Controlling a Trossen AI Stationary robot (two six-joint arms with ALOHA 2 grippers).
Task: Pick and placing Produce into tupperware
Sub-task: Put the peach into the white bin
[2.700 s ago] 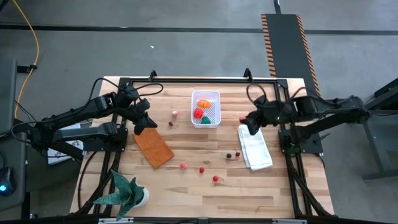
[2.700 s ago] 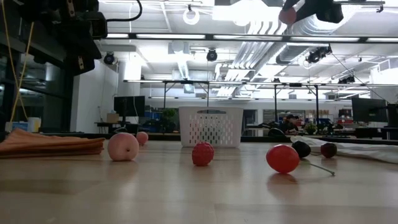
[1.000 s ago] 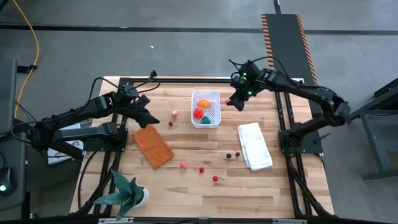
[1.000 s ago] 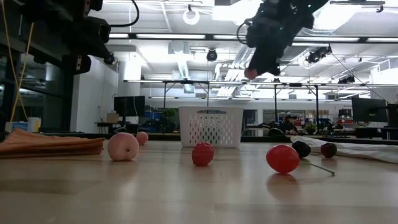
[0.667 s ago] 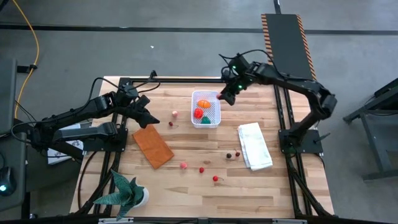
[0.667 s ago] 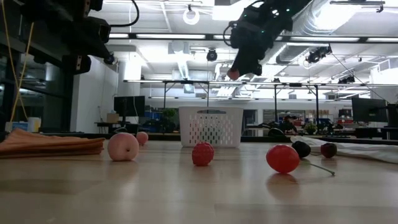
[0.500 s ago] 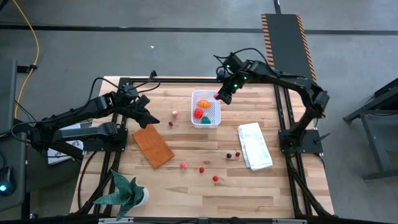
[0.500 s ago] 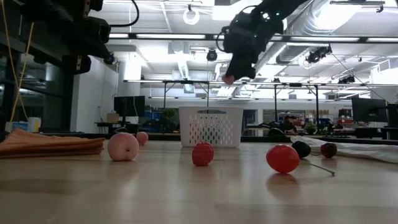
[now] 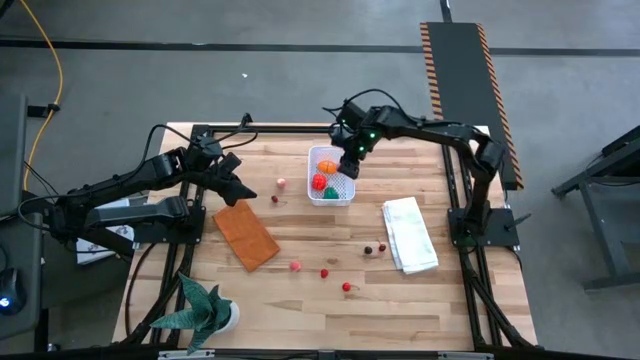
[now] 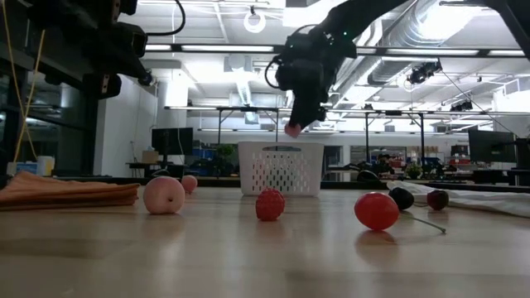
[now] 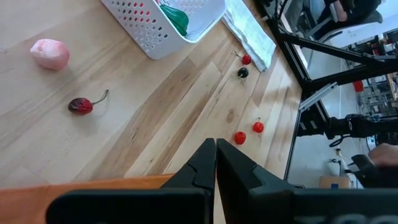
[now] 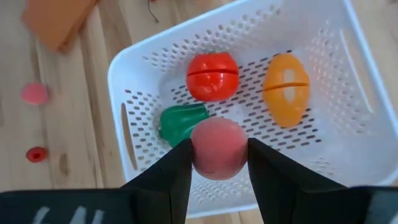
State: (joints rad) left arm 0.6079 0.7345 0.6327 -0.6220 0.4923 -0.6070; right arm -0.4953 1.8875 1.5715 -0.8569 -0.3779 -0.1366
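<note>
The white perforated tupperware point(image 9: 312, 176) stands at the table's far middle. It holds a red tomato-like ball point(image 12: 212, 76), an orange piece point(image 12: 286, 87) and a green piece point(image 12: 180, 122). My right gripper point(image 12: 217, 150) hangs over the tub's right part, shut on a pink-red ball point(image 10: 292, 129), just above the rim in the low view. My left gripper point(image 9: 243, 192) is shut on nothing above the table's left side. A pink piece point(image 9: 282, 183), a dark cherry point(image 9: 274, 199), red berries point(image 9: 324, 272) and dark berries point(image 9: 368, 249) lie loose on the wood. My right gripper pinches the pink-red ball by its two opposite sides point(image 12: 199, 154) between its two fingers. The fingers come from above, slanting down from the table's right. The ball is lifted clear over the tub's inside, above the green piece.
A folded white cloth point(image 9: 409, 234) lies right of the tub. An orange-brown flat rectangle point(image 9: 245, 235) lies on the left, near my left gripper. A green spiky plant point(image 9: 203, 308) stands at the near left corner. Bare wood lies between the tub and the loose berries.
My right gripper has gone toward the table's left edge and down, from beside the tub's right side to over its inside, tipping more steeply downward. It has stayed shut on the pink-red ball, which went with it.
</note>
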